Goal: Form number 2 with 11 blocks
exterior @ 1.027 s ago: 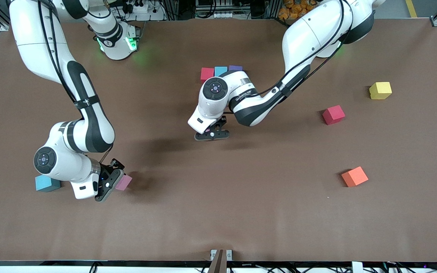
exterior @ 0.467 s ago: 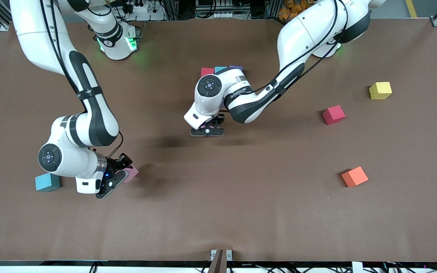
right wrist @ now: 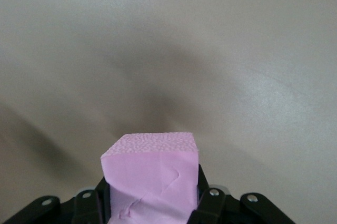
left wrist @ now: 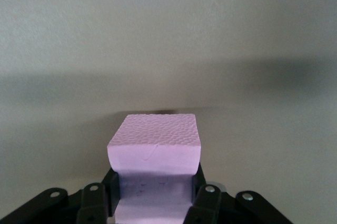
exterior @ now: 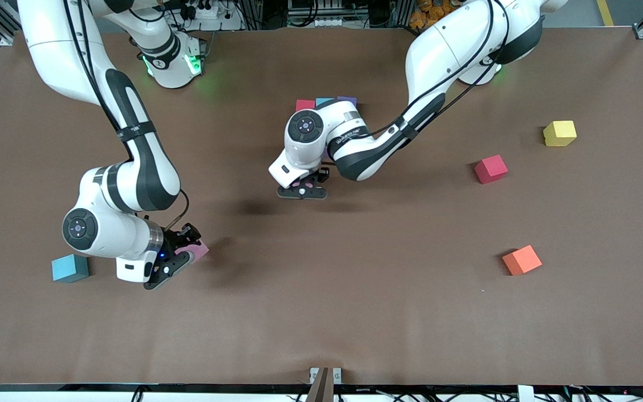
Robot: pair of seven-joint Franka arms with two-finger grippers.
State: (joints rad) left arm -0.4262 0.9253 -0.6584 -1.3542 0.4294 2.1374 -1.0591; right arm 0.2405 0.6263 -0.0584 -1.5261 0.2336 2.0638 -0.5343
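Blocks for the digit are scattered over the brown table, and a short row is laid, with another purple block below it, mostly hidden: a red block, a light blue block and a purple block sit side by side in the middle of the table toward the robots' bases, partly hidden by the left arm. That row reads as the top bar of the number 2, so the build looks to be at an early stage.

Both arms carry a cube. The left gripper hangs over bare table just in front of the laid row, and its wrist view shows its fingers pinching a pink block from both sides. The right gripper is over the table toward the right arm's end, clamped on another pink block, seen gripped the same way in its own wrist view.

Loose pieces lie well apart: a second light blue block near the right gripper, and toward the left arm's end a yellow block, a red block and an orange block. Any other cubes are not visible.

The step in hand appears to be carrying these two pink cubes to the figure. Next, the left gripper likely must lower its cube squarely into the row below the top bar, flush against its neighbour, without nudging those already placed; the right arm should hold off until that space is free.
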